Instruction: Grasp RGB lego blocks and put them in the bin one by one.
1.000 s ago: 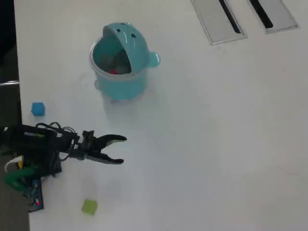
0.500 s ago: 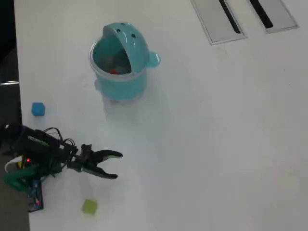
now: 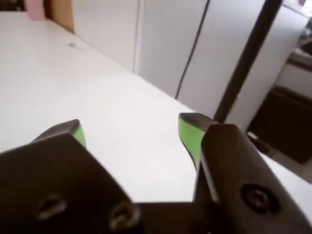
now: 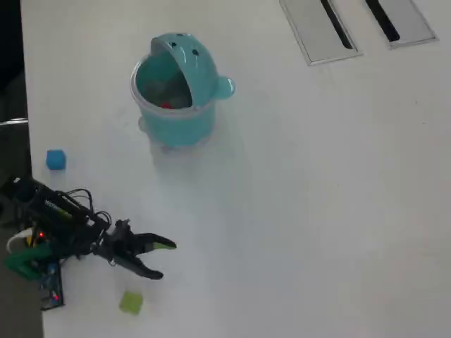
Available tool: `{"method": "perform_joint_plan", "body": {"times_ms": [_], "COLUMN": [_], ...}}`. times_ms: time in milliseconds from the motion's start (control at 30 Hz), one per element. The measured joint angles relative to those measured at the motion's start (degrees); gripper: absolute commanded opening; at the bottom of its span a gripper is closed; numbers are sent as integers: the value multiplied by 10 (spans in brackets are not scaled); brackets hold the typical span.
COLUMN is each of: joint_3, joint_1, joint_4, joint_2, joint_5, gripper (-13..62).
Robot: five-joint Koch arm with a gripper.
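Downward through the overhead frame is where the end effector point(image 4: 162, 259) has travelled over the last second, from the middle left toward the lower left, and its arm now slants down from the left edge. Its jaws stand partly open with nothing between them; the wrist view shows the same gap, with green-faced fingertips point(image 3: 189, 134) over bare white bench point(image 3: 97, 97). The yellow-green block point(image 4: 131, 303) lies at the lower left, near the end effector and just below it, not touching. The blue block point(image 4: 56, 159) sits by the left edge, well apart from both. The teal bin point(image 4: 180, 91) stands in the upper left, hood tipped back, with a speck of red point(image 4: 166, 105) inside it (too small to make out its shape).
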Motion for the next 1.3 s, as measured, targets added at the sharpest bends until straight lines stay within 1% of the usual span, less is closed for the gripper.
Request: {"method": "perform_joint_plan", "body": {"times_ms": [200,267,333,367,433,500,533,600,633,767,1000,1300], "joint_3": [0,1,0,-18,-38,-73,-98,-110,-134,-134,-134,-134], "joint_1": [57,77,83,87,91,125,149,162,189,232,239,244], "joint_4": [8,100,132,178,211,287,320,328,351,417,485,519], "joint_2": [-3,5,7,12,15,16,4,-2,-28,-59,-60,-60], "joint_5": [-2,-6,-6,-6,-6,-6,-6,-8,-11,-35,-58,-79], "gripper": [337,337,338,337,338,338,338,338,338,341,344,347]}}
